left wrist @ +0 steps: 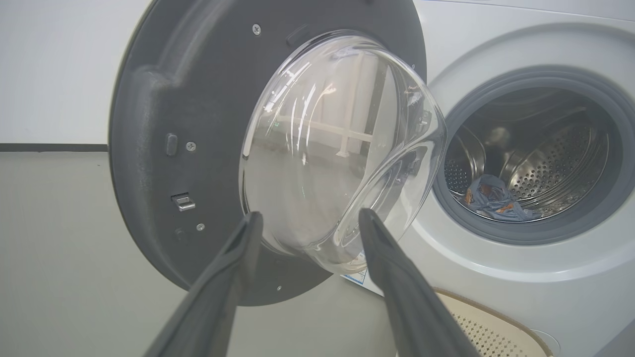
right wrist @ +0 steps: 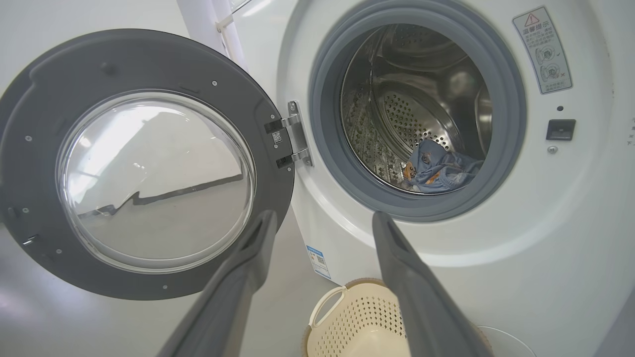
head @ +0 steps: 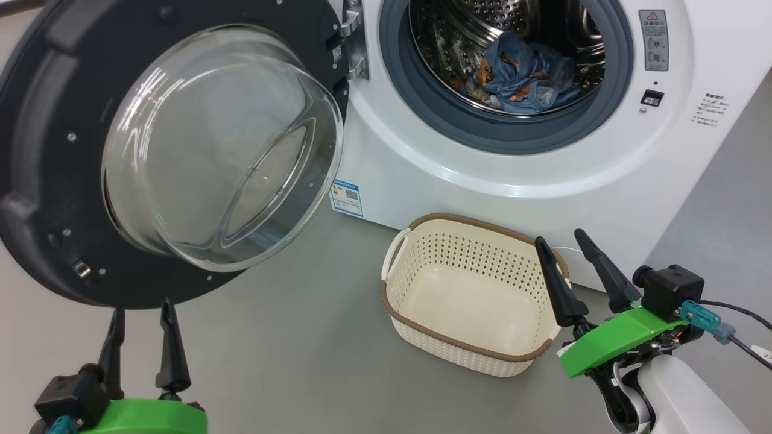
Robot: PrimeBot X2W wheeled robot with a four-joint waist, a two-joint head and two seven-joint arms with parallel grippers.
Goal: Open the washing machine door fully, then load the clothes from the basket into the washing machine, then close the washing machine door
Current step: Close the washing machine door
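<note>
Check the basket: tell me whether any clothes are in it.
No, the basket shows only its bare cream bottom, and the clothes lie inside the washing machine drum.

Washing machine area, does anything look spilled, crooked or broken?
Nothing stands out. The clothes lie inside the drum, the basket stands upright and empty on the floor before the washing machine, and the door hangs wide open with its glass intact.

black door; white machine; blue clothes, orange print, maybe figures; cream basket, brown rim.
</note>
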